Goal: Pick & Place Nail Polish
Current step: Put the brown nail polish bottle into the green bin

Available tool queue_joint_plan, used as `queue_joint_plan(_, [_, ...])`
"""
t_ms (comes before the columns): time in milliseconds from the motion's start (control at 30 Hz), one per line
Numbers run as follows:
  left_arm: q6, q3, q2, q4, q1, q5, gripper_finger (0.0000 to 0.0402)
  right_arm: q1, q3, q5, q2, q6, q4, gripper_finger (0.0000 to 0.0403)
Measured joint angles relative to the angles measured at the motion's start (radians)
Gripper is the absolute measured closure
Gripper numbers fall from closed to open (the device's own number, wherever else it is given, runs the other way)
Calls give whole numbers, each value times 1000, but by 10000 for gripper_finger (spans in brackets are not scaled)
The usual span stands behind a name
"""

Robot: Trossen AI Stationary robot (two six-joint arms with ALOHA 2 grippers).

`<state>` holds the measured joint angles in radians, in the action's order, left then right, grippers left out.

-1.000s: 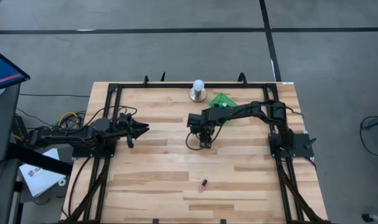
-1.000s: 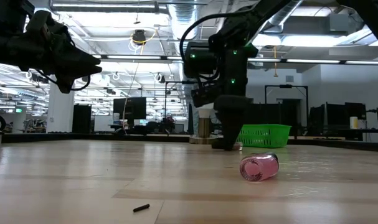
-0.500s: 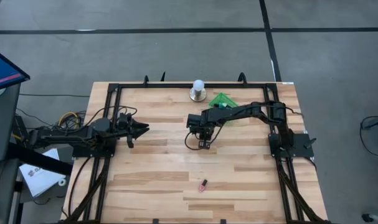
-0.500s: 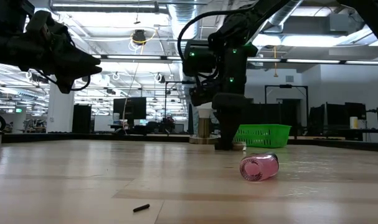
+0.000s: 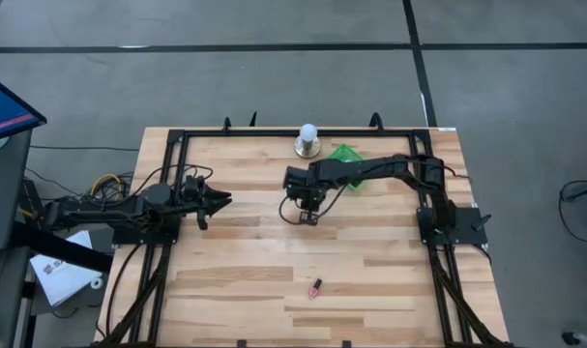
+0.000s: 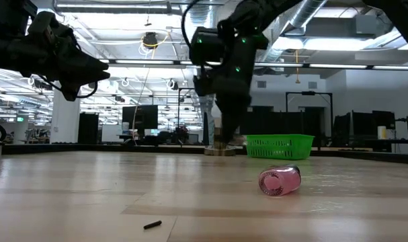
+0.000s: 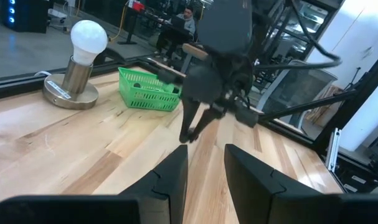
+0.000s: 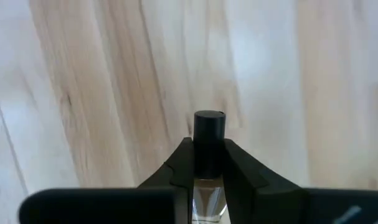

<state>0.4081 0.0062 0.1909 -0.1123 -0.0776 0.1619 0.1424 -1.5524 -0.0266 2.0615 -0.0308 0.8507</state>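
Observation:
My right gripper (image 5: 308, 217) hangs over the middle of the table, shut on a small nail polish bottle (image 8: 208, 186) with a clear body and a dark cap. A pink nail polish bottle (image 5: 315, 287) lies on its side near the table's near edge, with no gripper on it; it also shows in the low view (image 6: 280, 181). My left gripper (image 5: 220, 200) waits open and empty above the table's left side, pointing toward the right arm. My right gripper pinches the bottle between its two fingers at the foot of the dark cap (image 8: 208, 149). The fingers point down from above. The cap's end (image 8: 208, 121) sticks out past the fingertips toward the table, and the bottle looks clear of the wood.
A green basket (image 5: 346, 155) sits at the far side beside the right arm. A white-domed lamp on a metal base (image 5: 308, 140) stands at the far edge. A small dark stick (image 6: 152, 224) lies on the wood near the low camera. Black rails (image 5: 177, 155) frame the table.
My right gripper has risen off the table and gone toward the table's left and a little toward the far edge, having shut on the bottle. The pink bottle has not moved.

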Motion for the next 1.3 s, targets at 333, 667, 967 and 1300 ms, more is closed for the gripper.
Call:
queue_joint_plan(333, [0,0,2,0,0,-2,301,84,-98,-151,-85,15,79,361])
queue_joint_plan(667, [-3,0,14,0,0,-13,301,238,-100,-149,-219,-28,153,362])
queue_joint_plan(967, [-3,0,19,-1,0,-13,301,373,-100,-20,-220,-60,276,362])
queue_joint_plan(1300, [0,0,19,-1,0,-13,301,434,-101,63,-208,-67,298,362])
